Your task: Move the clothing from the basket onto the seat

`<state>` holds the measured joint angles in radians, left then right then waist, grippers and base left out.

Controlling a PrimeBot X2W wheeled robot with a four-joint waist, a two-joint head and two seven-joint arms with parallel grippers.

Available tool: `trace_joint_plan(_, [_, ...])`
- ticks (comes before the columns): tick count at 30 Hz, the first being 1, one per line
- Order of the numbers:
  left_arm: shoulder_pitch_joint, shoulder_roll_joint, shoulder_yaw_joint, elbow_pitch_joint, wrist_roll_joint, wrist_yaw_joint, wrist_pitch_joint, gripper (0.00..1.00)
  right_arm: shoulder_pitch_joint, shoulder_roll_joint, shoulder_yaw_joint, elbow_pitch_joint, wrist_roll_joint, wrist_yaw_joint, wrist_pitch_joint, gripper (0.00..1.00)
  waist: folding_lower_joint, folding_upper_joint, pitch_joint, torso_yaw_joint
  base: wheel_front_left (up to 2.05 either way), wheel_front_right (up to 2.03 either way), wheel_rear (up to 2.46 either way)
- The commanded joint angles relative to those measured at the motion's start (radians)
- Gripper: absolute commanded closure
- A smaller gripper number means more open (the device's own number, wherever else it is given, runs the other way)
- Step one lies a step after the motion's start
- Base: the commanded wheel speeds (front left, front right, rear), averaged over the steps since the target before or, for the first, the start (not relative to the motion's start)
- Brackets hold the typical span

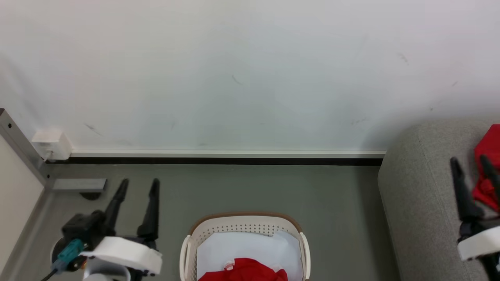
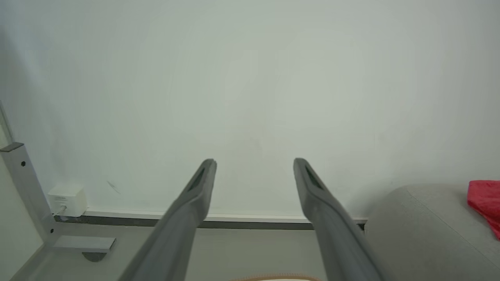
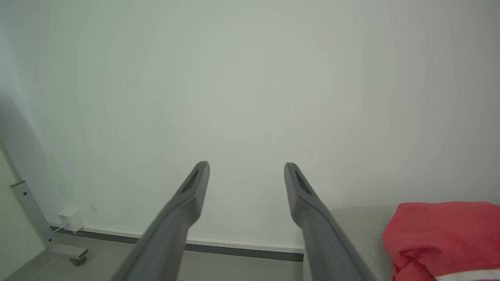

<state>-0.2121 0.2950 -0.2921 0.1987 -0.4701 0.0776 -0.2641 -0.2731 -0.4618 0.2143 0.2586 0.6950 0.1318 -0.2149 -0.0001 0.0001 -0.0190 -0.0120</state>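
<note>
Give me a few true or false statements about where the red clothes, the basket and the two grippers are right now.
1. A red garment lies in the basket. True.
2. The left gripper grips clothing. False: it is open and empty, above the floor.
3. A second red garment lies on the sofa. True.
4. The basket stands on the sofa. False: it stands on the floor, beside the sofa.
5. The right gripper is shut. False: its fingers are apart, holding nothing.
</note>
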Motion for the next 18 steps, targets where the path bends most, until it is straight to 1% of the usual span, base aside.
trace_joint_plan(1, [0.026,-0.007,0.025,-0.010,0.018,0.008,0.000,0.00,0.032,0.015,-0.006,-0.014,-0.016,-0.002,-0.010,0.00,0.0001,-0.0001,0.000,0.000,0.00,0.00,0.00])
trace_joint_plan(4, [0.070,-0.032,0.096,-0.033,0.056,0.015,0.000,0.00,0.096,0.062,-0.021,-0.036,-0.061,-0.002,-0.034,0.00,0.0001,-0.0001,0.004,0.003,0.00,0.00,0.00])
trace_joint_plan(7, [0.108,-0.064,0.154,-0.037,0.080,-0.001,0.000,0.00,0.152,0.118,-0.048,-0.049,-0.088,-0.002,-0.048,0.00,0.0001,-0.0001,0.006,0.005,0.00,0.00,0.00])
trace_joint_plan(11, [0.147,-0.115,0.215,-0.033,0.126,-0.041,0.000,0.00,0.202,0.184,-0.060,-0.054,-0.128,-0.002,-0.051,0.00,0.0001,-0.0001,0.008,0.005,0.00,0.00,0.00])
trace_joint_plan(18, [0.180,-0.181,0.300,-0.006,0.198,-0.111,0.000,0.00,0.252,0.273,-0.061,-0.053,-0.220,-0.002,-0.051,0.00,0.0001,-0.0001,0.005,0.002,0.00,0.00,0.00])
